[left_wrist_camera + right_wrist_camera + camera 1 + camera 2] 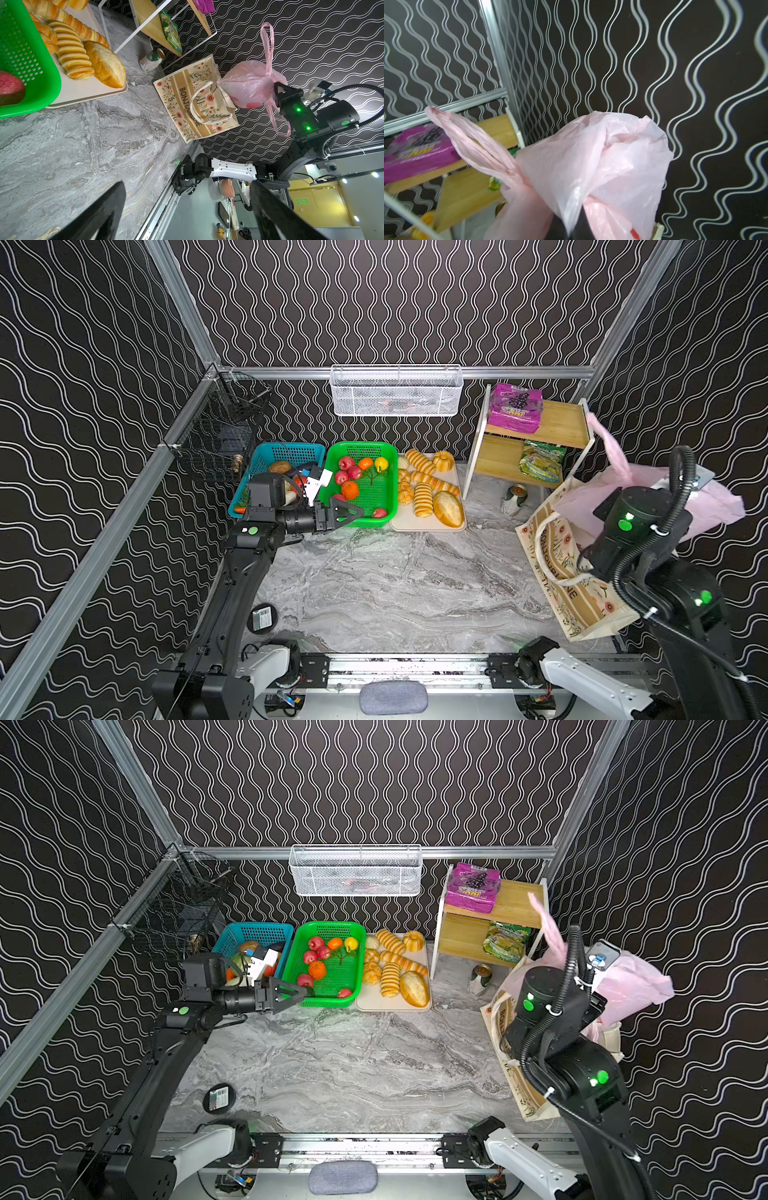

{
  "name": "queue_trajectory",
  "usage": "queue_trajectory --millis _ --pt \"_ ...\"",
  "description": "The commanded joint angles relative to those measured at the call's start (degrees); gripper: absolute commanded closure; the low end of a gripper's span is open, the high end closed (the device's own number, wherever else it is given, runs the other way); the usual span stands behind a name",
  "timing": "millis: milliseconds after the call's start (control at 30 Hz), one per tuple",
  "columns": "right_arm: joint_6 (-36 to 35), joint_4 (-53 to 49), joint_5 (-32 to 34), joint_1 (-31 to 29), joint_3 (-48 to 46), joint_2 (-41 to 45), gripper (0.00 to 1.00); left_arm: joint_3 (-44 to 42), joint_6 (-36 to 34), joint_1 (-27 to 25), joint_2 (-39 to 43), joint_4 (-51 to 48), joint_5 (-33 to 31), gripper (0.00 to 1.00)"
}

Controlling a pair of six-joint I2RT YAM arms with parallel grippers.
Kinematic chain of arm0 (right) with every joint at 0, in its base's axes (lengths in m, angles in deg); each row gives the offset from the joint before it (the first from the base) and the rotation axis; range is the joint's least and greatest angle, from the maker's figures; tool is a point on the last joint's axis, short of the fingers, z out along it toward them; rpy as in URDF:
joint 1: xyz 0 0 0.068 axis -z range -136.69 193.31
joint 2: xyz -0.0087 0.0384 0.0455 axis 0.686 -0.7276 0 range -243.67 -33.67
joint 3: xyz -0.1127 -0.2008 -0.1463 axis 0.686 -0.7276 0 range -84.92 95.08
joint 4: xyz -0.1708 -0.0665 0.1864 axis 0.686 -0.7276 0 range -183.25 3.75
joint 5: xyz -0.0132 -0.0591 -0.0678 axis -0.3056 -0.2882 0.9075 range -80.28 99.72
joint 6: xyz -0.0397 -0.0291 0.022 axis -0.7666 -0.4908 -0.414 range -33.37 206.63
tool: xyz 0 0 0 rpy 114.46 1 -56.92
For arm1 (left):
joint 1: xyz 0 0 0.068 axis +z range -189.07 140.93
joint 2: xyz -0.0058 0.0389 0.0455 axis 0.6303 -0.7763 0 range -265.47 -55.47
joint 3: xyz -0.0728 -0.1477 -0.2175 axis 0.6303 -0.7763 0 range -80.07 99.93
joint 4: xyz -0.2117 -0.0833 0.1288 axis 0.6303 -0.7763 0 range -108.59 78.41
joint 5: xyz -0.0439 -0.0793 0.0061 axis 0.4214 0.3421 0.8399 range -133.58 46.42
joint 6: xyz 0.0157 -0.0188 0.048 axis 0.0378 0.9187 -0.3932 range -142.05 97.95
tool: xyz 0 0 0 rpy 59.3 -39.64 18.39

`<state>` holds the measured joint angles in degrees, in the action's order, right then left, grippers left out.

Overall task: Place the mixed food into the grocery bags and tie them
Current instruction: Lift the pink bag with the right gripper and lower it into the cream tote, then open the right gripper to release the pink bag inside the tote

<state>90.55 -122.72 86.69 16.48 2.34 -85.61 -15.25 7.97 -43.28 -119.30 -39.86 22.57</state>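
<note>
- While the right gripper (277,91) is clenched on the pink plastic bag (247,83) where its handles gather, the bag hangs swollen above the right edge of the worktop (395,572), over a lettered floral bag (552,568) slumped there; what the pink bag holds cannot be told.
- One handle loop (606,443) stands up from the claw, its long axis leaning towards the wooden rack (557,423) in the back right corner; the other trails down past the claw.
- The left gripper (347,512) hovers with jaws spread and empty at the front rim of the green basket (392,477), near the back left of the worktop and well apart from the bag; by this reading, a knot calls for that arm to cross the middle to the upright loop, since the right arm alone is beside it.
- Food not yet bagged: toy fruits (349,477) in the green basket; a purple packet (515,408) on the rack's top shelf; a green-yellow snack bag (542,462) on the shelf below; a can (515,495) standing upright on the worktop by the rack's foot.
- The grey marbled worktop looks hard and smooth; the black wave-patterned right wall stands close behind the bag, and the rack just beside it, so room for swinging the loops looks tight there.
</note>
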Motion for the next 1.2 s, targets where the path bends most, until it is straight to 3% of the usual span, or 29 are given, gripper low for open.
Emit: queue_trajectory --millis 0,67,133,233,400,567,733,967,1033,1167 --pt "-23.4 30.8 3.6 1.5 -4.0 -0.6 1.00 0.0 -0.3 -0.5 0.1 1.3 -0.4 0.05" --pt "-33.1 44.2 4.2 7.1 -7.8 -1.3 1.00 0.1 -1.2 -0.8 0.3 0.2 -0.5 0.05" --pt "-32.1 47.0 2.8 11.4 -9.2 -2.5 1.00 0.1 -2.0 -0.9 0.4 -0.5 -0.5 0.05" --pt "-11.2 23.1 3.6 13.7 -6.0 -6.5 1.00 0.4 -4.0 -0.9 0.3 -2.6 -0.2 0.05" --pt "23.4 -12.5 -3.9 14.4 -4.6 -9.4 1.00 1.5 -7.1 -1.0 -0.3 -6.5 -0.9 0.05" --pt "37.9 -22.4 -12.6 15.2 -13.5 -12.0 1.00 1.1 -5.8 -1.0 -1.0 -4.6 -0.5 0.05" --pt "41.3 -15.7 -23.7 19.5 -22.0 -9.1 1.00 2.1 -6.7 -1.0 -1.4 -5.9 -0.7 0.05" --pt "43.6 -2.9 -43.0 35.1 -32.9 -5.6 0.97 1.8 -6.2 -1.1 -1.1 -5.8 -1.0 0.05" --pt "44.0 -4.0 -46.7 38.1 -31.6 -6.5 0.85 1.6 -5.9 -1.1 -1.0 -5.6 -0.9 0.06" --pt "40.9 -3.3 -46.4 38.2 -26.6 -2.5 0.56 2.3 -7.2 -1.1 -1.1 -7.1 -1.6 0.05"
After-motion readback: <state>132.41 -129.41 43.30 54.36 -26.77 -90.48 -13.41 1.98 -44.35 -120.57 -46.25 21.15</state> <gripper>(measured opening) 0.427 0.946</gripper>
